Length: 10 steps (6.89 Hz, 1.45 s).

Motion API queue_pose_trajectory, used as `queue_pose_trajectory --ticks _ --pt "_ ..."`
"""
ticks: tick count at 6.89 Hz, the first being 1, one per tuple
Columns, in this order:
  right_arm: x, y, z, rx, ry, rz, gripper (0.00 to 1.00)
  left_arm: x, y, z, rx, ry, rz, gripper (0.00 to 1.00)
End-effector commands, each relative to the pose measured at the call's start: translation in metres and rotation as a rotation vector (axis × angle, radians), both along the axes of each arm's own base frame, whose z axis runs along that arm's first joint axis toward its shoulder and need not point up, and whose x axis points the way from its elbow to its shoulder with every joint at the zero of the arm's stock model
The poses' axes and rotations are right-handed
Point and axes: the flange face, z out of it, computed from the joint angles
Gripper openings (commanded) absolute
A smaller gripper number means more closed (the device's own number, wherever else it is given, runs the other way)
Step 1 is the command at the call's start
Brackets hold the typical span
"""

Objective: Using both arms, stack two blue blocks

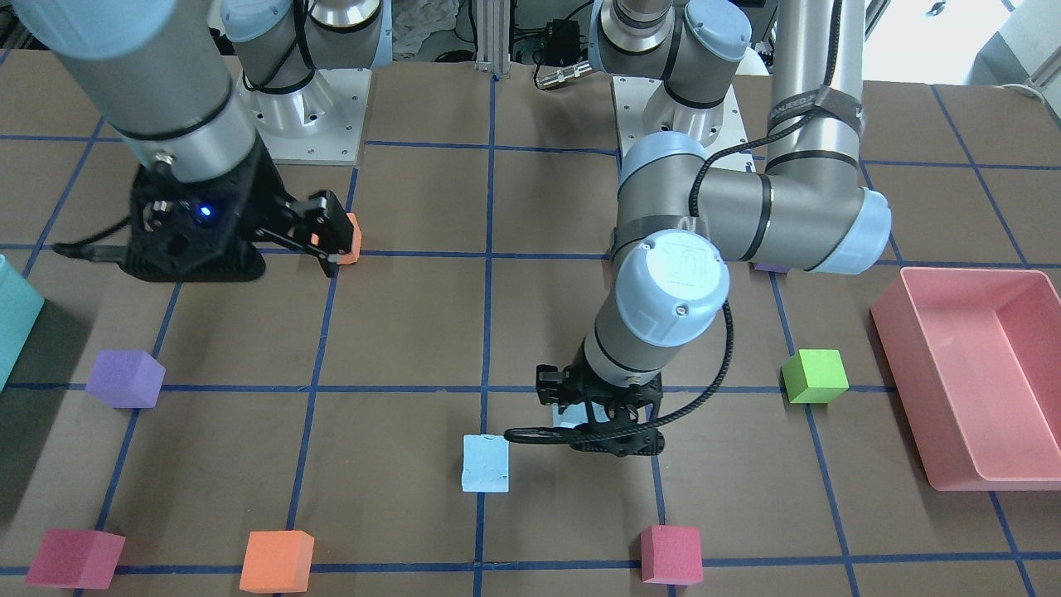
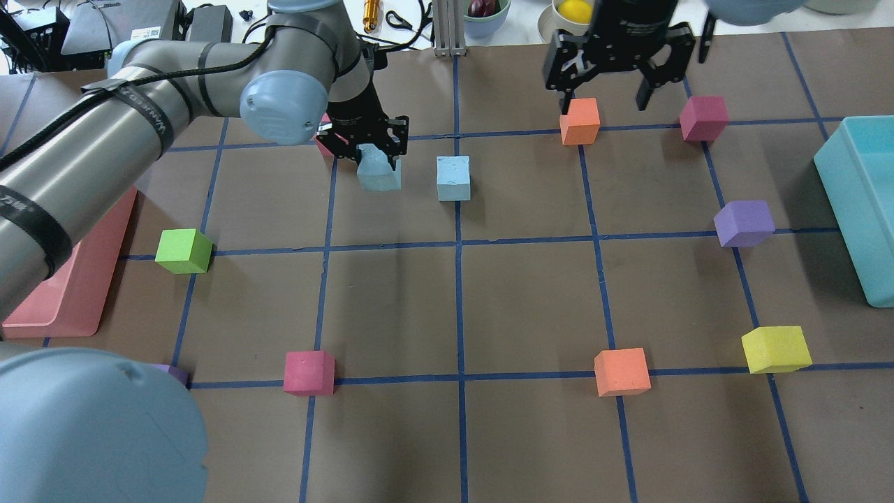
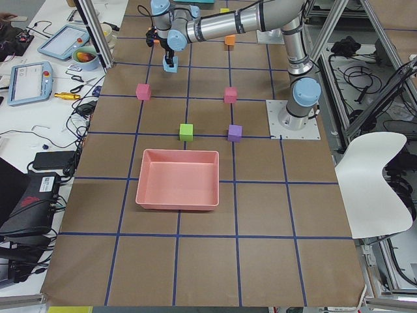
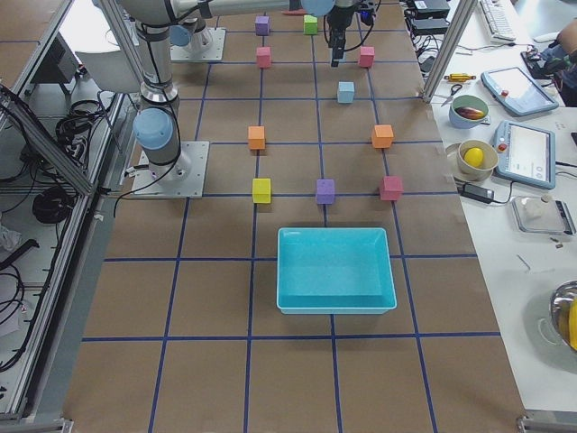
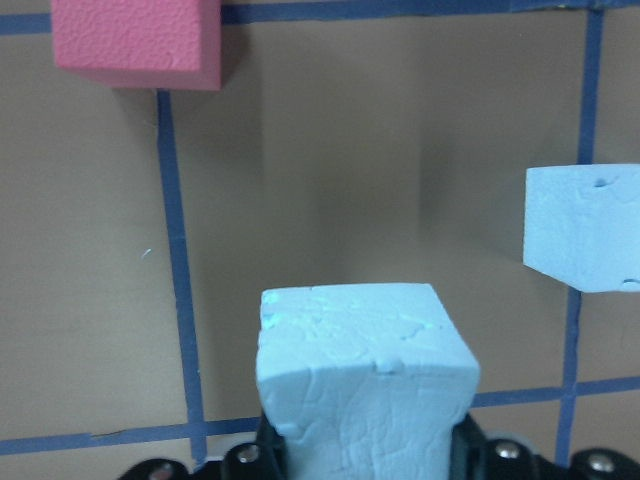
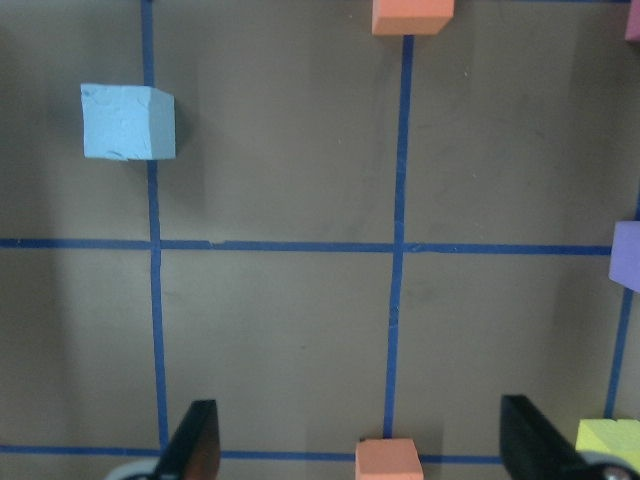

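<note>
My left gripper (image 2: 377,155) is shut on one pale blue block (image 2: 380,176) and holds it well above the table; the left wrist view shows this block (image 5: 365,380) filling the space between the jaws. The second blue block (image 2: 453,178) sits on the table a short way to the right of it, apart from it, and also shows in the front view (image 1: 485,463) and the left wrist view (image 5: 585,225). My right gripper (image 2: 606,105) is open and empty at the far side, over an orange cube (image 2: 580,121). Its fingers (image 6: 195,445) stand wide apart.
A pink bin (image 2: 70,293) lies at the left edge and a teal bin (image 2: 862,202) at the right edge. Other cubes are scattered about: green (image 2: 184,250), purple (image 2: 744,223), yellow (image 2: 775,348), orange (image 2: 621,372), pink (image 2: 309,372), magenta (image 2: 703,117).
</note>
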Motion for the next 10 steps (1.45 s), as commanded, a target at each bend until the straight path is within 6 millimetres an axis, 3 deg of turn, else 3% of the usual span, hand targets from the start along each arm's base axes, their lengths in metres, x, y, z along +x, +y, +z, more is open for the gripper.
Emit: queue_pose_trajectory --ticks 1,3,4,6,9,10 --pt "-0.022 0.052 0.009 -0.014 0.01 0.003 1.0 -0.051 0.001 -0.01 -0.002 -0.004 0.014 0.34" --pt "-0.02 0.048 0.005 -0.094 0.047 0.021 0.98 -0.07 -0.016 -0.008 -0.027 0.008 0.028 0.34" --pt "-0.02 0.05 -0.007 -0.113 0.045 0.018 1.0 -0.075 -0.021 -0.01 -0.03 0.009 0.036 0.34" --pt "-0.021 0.049 -0.004 -0.146 0.052 0.015 1.0 -0.079 -0.034 -0.022 -0.027 0.011 0.061 0.35" --pt "-0.019 0.049 -0.006 -0.141 0.045 0.017 1.0 -0.087 -0.034 -0.035 -0.019 0.009 0.077 0.4" --pt "-0.019 0.049 -0.007 -0.139 0.043 0.017 1.0 -0.087 -0.035 -0.041 -0.013 0.005 0.089 0.64"
